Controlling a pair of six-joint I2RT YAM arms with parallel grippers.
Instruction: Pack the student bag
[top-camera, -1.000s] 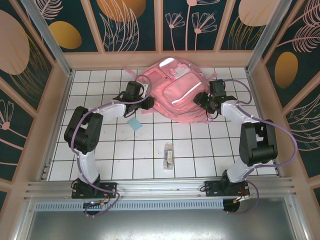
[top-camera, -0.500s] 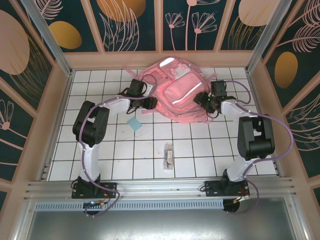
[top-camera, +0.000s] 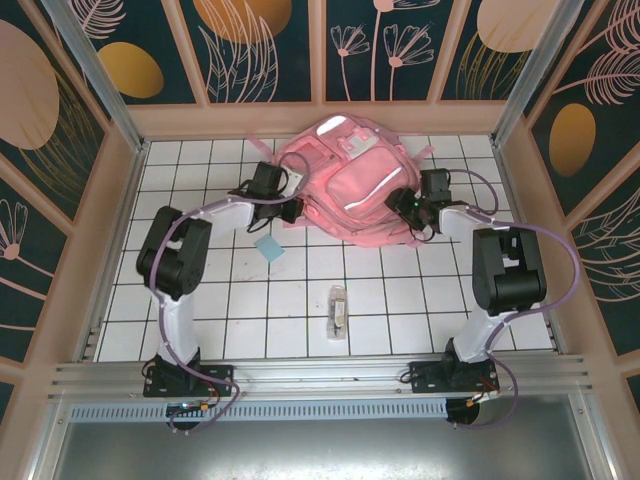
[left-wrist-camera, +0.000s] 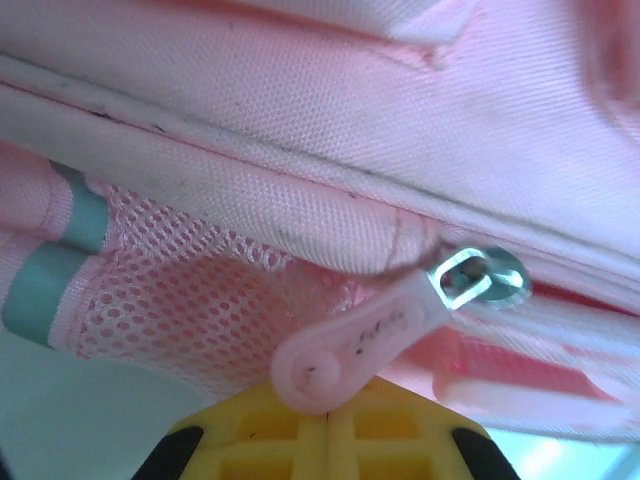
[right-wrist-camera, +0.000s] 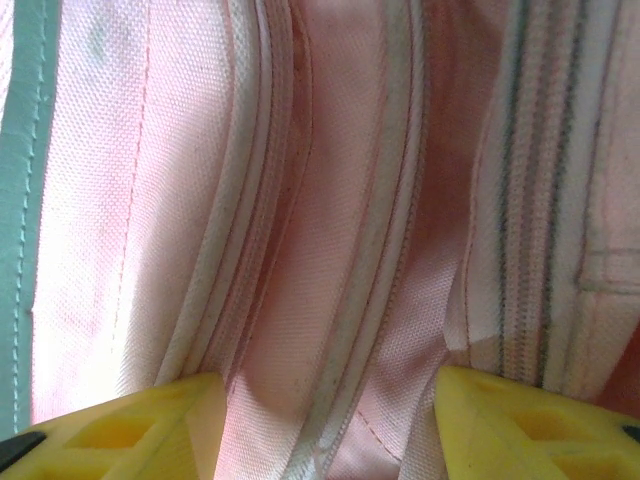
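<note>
Student bag (top-camera: 350, 190) blocks rear; front seemingly passable.

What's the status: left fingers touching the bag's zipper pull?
Touching. Left wrist view: the round end of the zipper pull lies over the shut left fingertips.

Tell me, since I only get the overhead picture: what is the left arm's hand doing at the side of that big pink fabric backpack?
Observer: The left hand has its yellow fingers pressed together, and the round end of a soft pink zipper pull lies over their tips.
Operator: Is that zipper open yet?
Observer: I cannot tell. The silver metal slider sits on a seam of the pink fabric backpack, beside a pink mesh side pocket.
Operator: And the other hand?
Observer: The right hand holds its yellow fingers apart, close against the backpack's piped seams.
</note>
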